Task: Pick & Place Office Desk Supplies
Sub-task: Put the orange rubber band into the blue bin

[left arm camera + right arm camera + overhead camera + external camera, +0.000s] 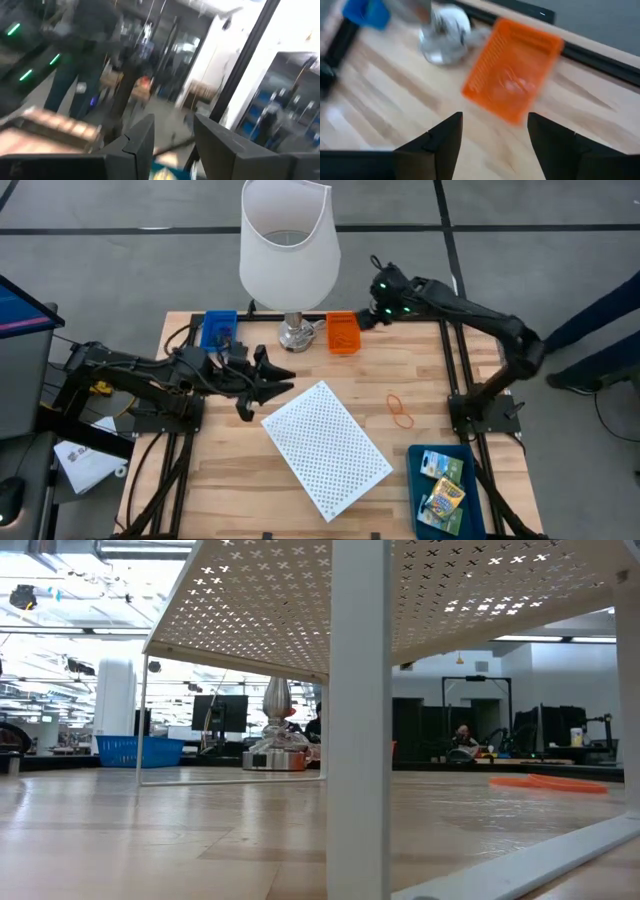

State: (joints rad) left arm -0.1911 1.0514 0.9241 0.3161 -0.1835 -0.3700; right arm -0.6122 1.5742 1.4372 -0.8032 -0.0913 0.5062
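Orange basket [342,333] sits at upper centre of the high view, just right of the lamp base [295,333]. Its contents are too blurred to name. The right gripper [378,298] hovers up and right of it, fingers spread and empty; it should probably centre over the loose orange bands before descending. Orange rubber bands [400,411] lie loose at centre right. The left gripper [275,378], open, waits at centre left.

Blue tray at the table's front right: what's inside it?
The blue tray holds two small printed boxes, partly overlapping. Anything beneath them is covered; no rubber bands show inside.
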